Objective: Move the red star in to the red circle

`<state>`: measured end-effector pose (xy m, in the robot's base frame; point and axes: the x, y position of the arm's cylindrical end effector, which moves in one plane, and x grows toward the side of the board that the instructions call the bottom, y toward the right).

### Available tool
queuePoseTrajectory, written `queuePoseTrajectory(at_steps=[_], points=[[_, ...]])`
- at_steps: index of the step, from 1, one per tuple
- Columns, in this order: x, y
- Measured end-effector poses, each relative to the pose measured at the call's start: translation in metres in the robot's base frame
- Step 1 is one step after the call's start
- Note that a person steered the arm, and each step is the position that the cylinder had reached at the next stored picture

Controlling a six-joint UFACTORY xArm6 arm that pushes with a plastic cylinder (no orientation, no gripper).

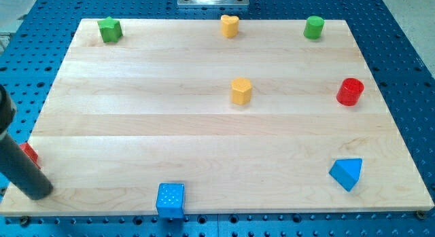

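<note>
The red circle (350, 92) is a red cylinder near the board's right edge. The red star (28, 153) shows only as a small red sliver at the board's left edge, mostly hidden behind my rod. My tip (35, 189) is at the view's bottom left, just below and right beside the red star; I cannot tell if it touches it. The rod runs up and left out of the view.
A green star (109, 29), a yellow heart (230, 25) and a green cylinder (313, 27) stand along the top edge. A yellow hexagon (241, 91) is mid-board. A blue cube (170, 199) and a blue triangle (346, 173) sit near the bottom edge of the wooden board (136, 115).
</note>
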<state>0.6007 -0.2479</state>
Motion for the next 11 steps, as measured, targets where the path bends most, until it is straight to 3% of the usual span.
queuePoseTrajectory(at_steps=[2, 4, 5, 6, 7, 8, 9, 11], points=[[0.015, -0.030], [-0.039, -0.055], [-0.063, -0.033], [-0.066, 0.020], [-0.049, 0.016], [-0.026, -0.033], [-0.051, -0.055], [-0.109, 0.035]])
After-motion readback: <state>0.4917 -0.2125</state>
